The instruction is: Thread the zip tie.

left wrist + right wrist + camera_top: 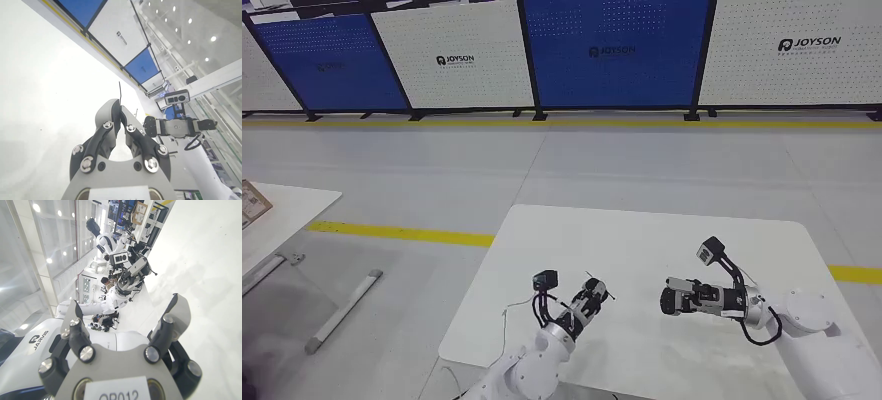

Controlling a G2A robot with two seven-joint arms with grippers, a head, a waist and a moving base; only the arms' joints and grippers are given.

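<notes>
At the far left, across a strip of floor, stands a second white table (287,205), well apart from the work table (662,235).

Over the near left part of the work table is the left gripper (594,292). In its own wrist view its two fingers are pressed together at the tips (120,106), pinching the zip tie (119,91). The zip tie is a thin black strip that lies crosswise between the fingertips, sticking out on each side, and is clear of the table. From the right wrist view the same strip (153,272) pokes out beside the left gripper (140,265) and ends in a small dark tip. Whether that tip is the tie's head is too small to tell.

To the right, with a gap of bare table between them, is the right gripper (666,300). It points toward the left one and touches neither it nor the zip tie. Its own wrist view shows it spread wide (126,307), with one finger (75,311) and the other far apart and nothing between them. From the left wrist view it (149,126) sits just beyond the left fingertips, off to one side.

Behind the tables, blue and white panels (617,50) line the far edge of the floor.
</notes>
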